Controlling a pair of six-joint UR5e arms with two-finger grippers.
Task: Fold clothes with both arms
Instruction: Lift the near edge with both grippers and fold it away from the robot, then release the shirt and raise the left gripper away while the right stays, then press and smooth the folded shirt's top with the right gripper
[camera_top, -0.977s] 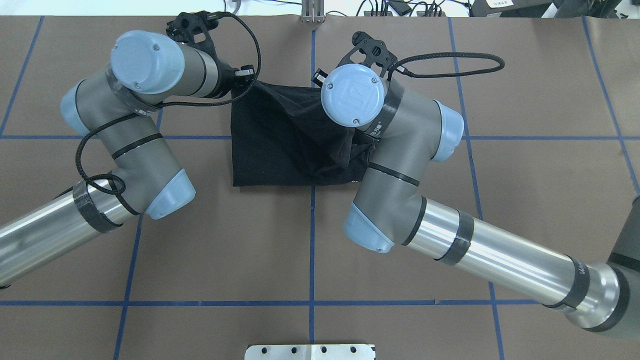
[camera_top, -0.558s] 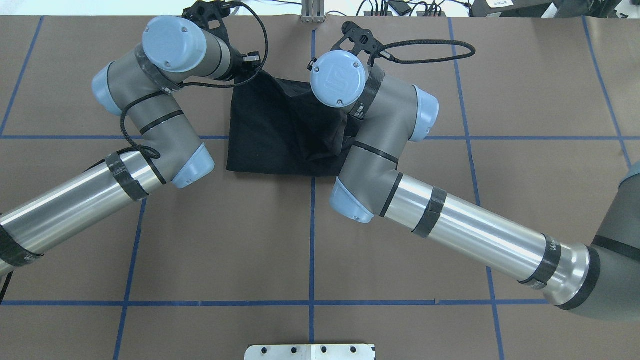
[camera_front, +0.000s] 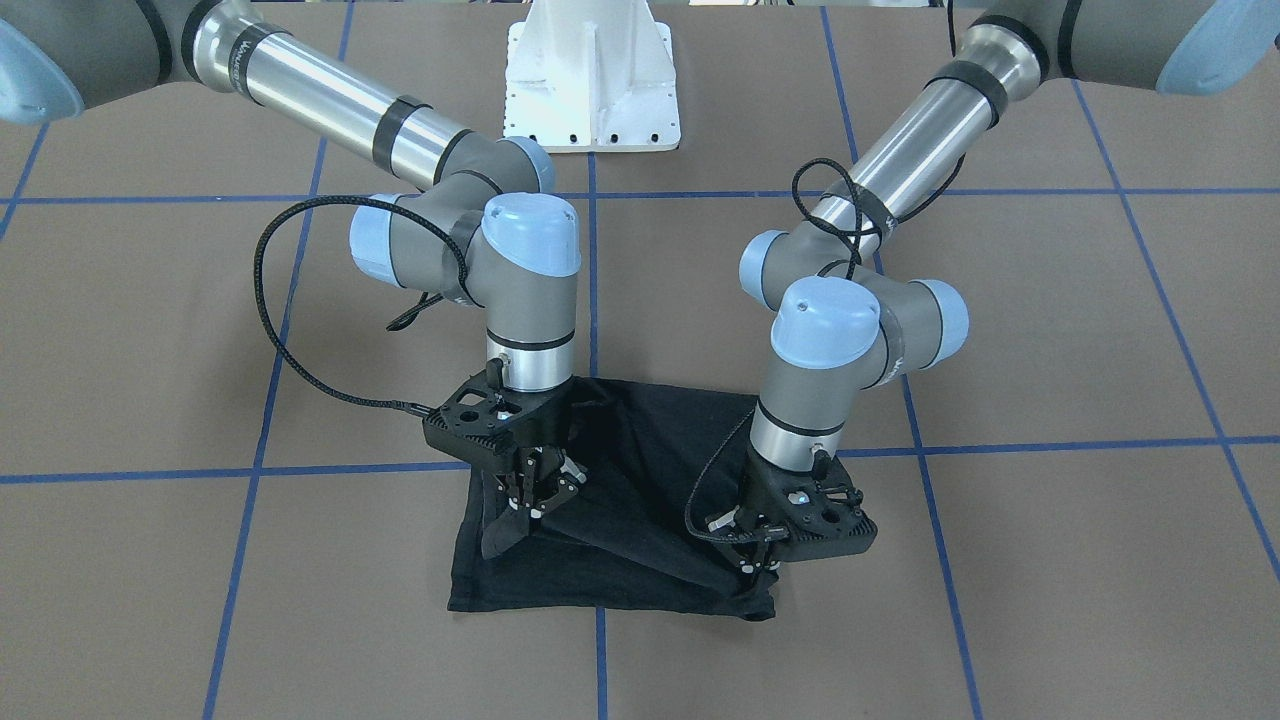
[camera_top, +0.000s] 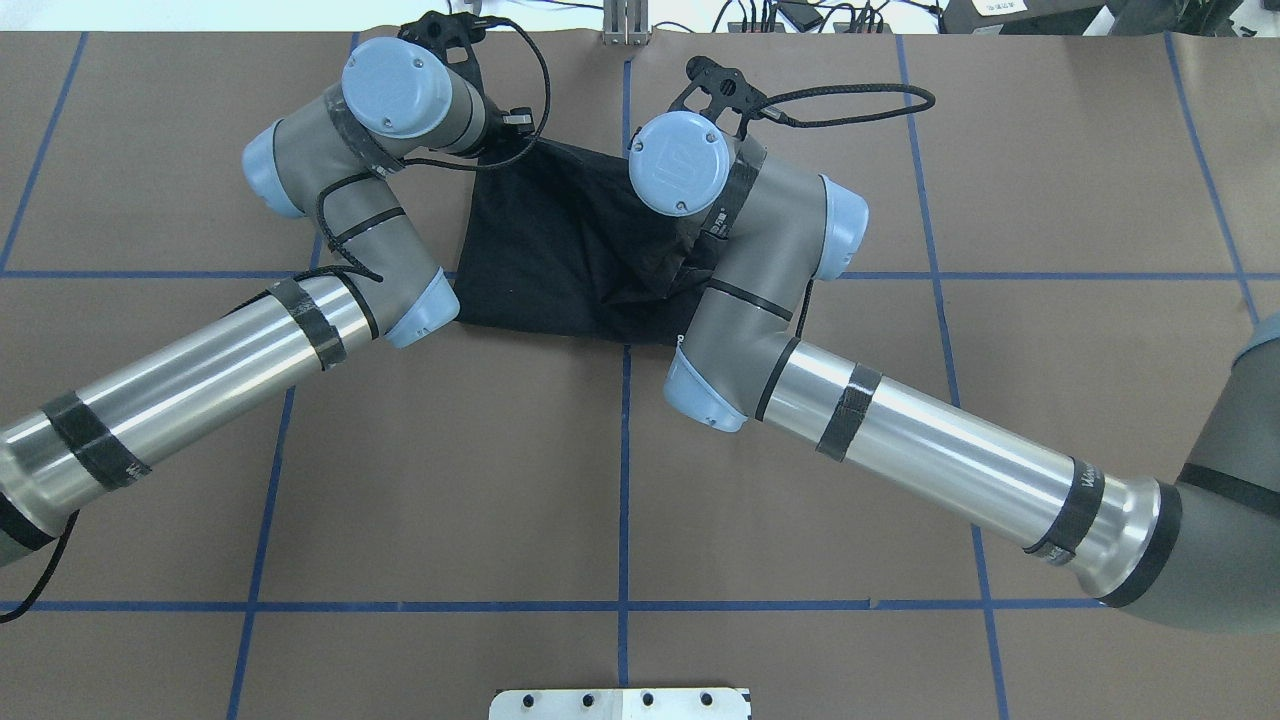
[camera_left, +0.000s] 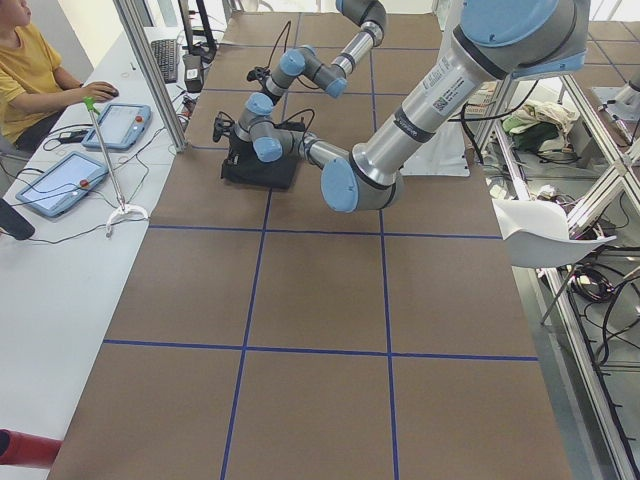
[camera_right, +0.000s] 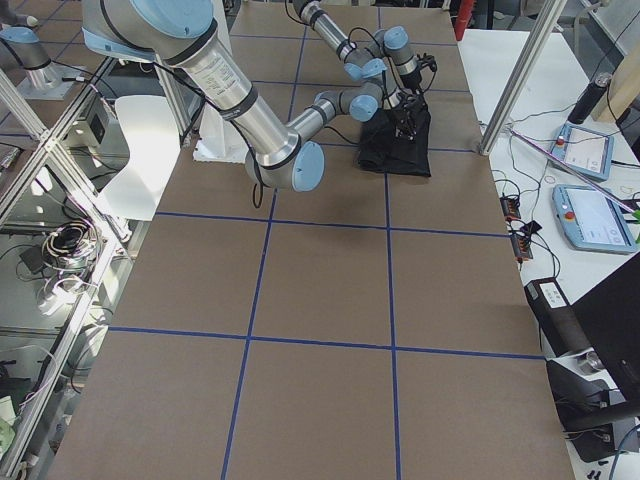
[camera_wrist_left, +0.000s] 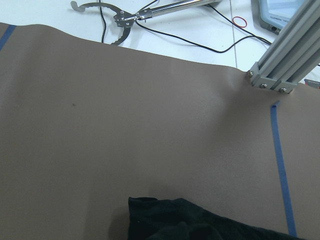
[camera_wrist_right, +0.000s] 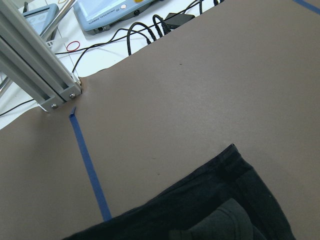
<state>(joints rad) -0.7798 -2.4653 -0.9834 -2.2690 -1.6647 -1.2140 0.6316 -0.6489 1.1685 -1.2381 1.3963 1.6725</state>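
T-shirt (camera_front: 620, 470) pinched, left hand (camera_front: 757, 565), right hand (camera_front: 528, 508) downturned

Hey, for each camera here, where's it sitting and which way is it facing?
Front-facing: across the table, facing the robot, steeply down; right arm, left arm, pedestal, T-shirt.
Overhead: behind the robot, looking forward and down; both arms.
Exterior left: table end on the robot's left, looking along it; left arm nearest.
Exterior right: opposite end; right arm nearest.
Left wrist: looks over a T-shirt corner; no body shows.
Right wrist: likewise, a T-shirt edge.
Shared: both wrist views show the aluminium post.
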